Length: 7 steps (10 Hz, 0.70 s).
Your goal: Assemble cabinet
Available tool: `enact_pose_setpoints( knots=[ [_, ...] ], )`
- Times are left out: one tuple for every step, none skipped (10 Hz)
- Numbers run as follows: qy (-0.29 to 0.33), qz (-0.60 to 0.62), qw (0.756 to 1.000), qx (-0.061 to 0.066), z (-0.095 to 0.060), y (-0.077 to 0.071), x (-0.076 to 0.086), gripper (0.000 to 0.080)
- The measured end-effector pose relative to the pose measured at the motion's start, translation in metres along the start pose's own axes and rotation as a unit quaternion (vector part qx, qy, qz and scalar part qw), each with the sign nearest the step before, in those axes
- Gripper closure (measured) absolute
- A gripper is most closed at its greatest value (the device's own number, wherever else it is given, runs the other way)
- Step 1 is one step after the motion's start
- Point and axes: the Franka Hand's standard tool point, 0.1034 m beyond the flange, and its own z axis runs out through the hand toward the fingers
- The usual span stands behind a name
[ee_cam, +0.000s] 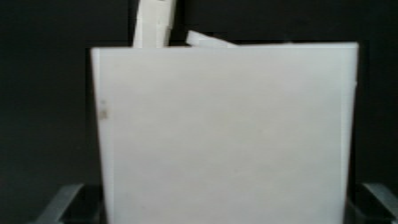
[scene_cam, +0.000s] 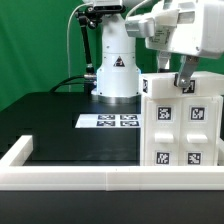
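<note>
The white cabinet shell [scene_cam: 180, 125] stands upright at the exterior view's right, its facing side carrying several black-and-white tags. My gripper [scene_cam: 184, 80] hangs right over its top edge. In the wrist view the gripper [ee_cam: 217, 205] straddles a broad white panel of the cabinet [ee_cam: 222, 120]. One dark finger [ee_cam: 64, 200] shows on each side of the panel. The jaws stand wide apart, closed on the panel. A narrow white strip [ee_cam: 155, 22] and a small white corner [ee_cam: 210, 42] stick out beyond the panel's far edge.
The marker board [scene_cam: 108, 121] lies flat on the black table near the robot's white base [scene_cam: 115, 65]. A low white rim [scene_cam: 70, 178] frames the table's front and left. A green curtain fills the background.
</note>
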Motion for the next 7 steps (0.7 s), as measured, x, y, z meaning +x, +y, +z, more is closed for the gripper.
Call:
enact_pose_setpoints(
  knots=[
    [-0.001, 0.043, 0.999, 0.000, -0.0002, -0.0001, -0.0010, 0.0239],
    [0.000, 0.073, 0.997, 0.002, -0.0003, -0.0009, -0.0009, 0.0239],
    [-0.001, 0.114, 0.993, 0.007, -0.0004, -0.0030, -0.0004, 0.0239],
    [-0.002, 0.141, 0.990, 0.010, -0.0005, -0.0043, 0.0000, 0.0239],
    [-0.002, 0.159, 0.987, 0.012, -0.0005, -0.0052, 0.0001, 0.0238],
    [-0.001, 0.208, 0.978, 0.019, -0.0004, -0.0072, 0.0006, 0.0238],
    [-0.004, 0.250, 0.968, 0.025, -0.0001, -0.0100, 0.0001, 0.0238]
  ],
)
